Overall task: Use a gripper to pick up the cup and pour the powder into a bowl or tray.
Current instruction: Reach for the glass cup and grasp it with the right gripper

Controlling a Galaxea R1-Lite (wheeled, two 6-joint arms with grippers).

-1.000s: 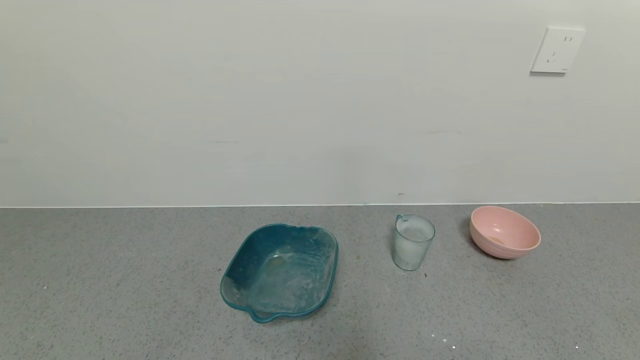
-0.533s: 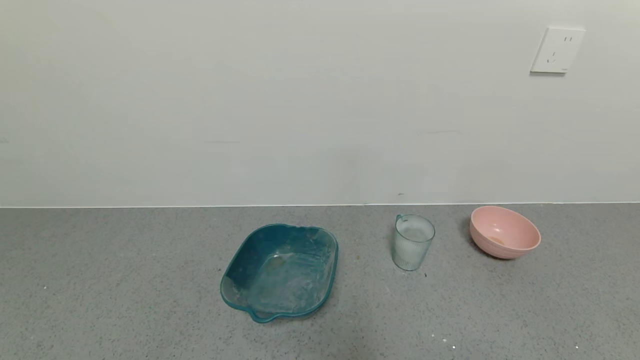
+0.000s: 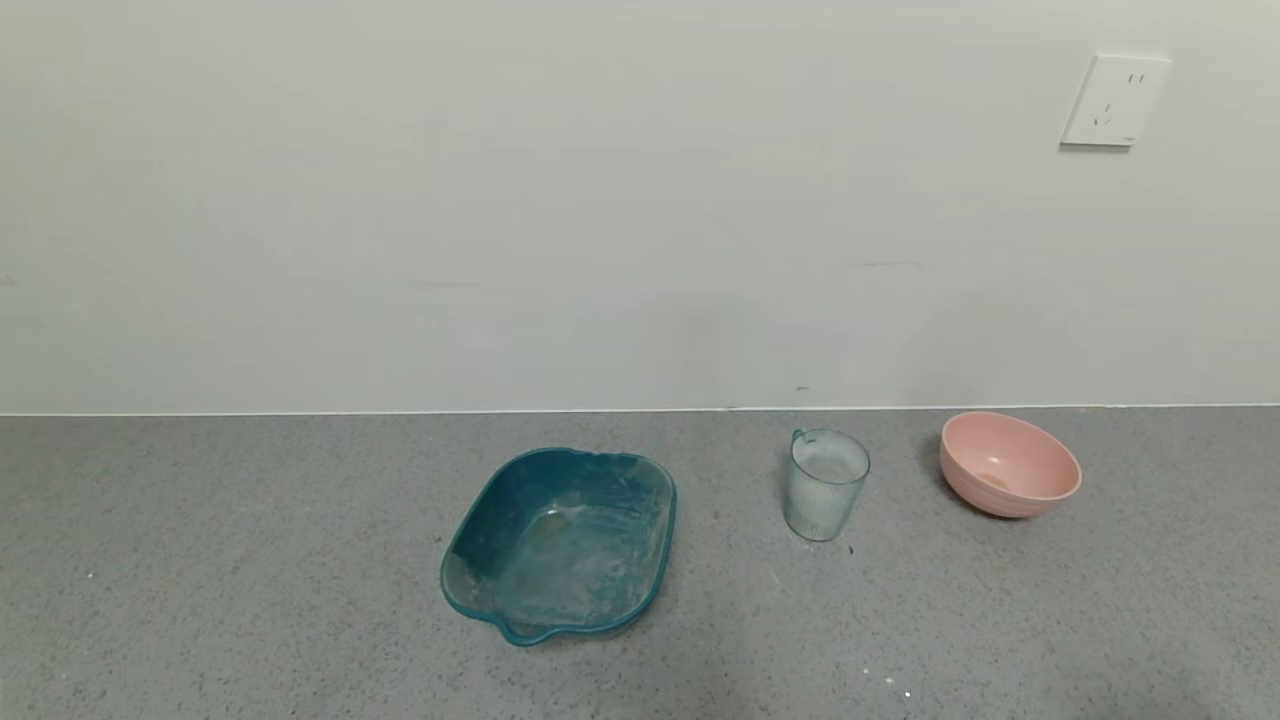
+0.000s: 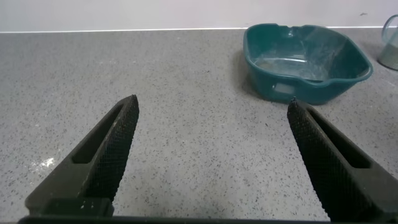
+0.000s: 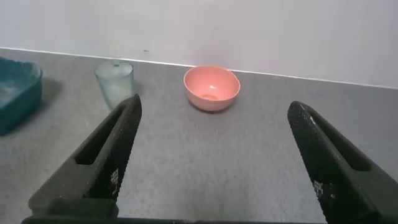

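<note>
The ribbed pale blue-green cup [image 3: 826, 485] stands upright on the grey counter, between the teal tray [image 3: 560, 543] and the pink bowl [image 3: 1009, 464]. Whitish powder shows inside the cup. The bowl holds a small beige patch at its bottom. Neither gripper shows in the head view. My right gripper [image 5: 212, 106] is open and empty, well short of the cup [image 5: 114, 84] and the bowl [image 5: 211, 87]. My left gripper [image 4: 212, 102] is open and empty over bare counter, short of the tray [image 4: 305, 61]; the cup's edge [image 4: 390, 43] shows at the frame border.
The teal squarish tray has whitish residue inside. A white wall runs along the back of the counter [image 3: 200, 560], with a wall socket [image 3: 1114, 100] at upper right. Small white specks lie on the counter near the front.
</note>
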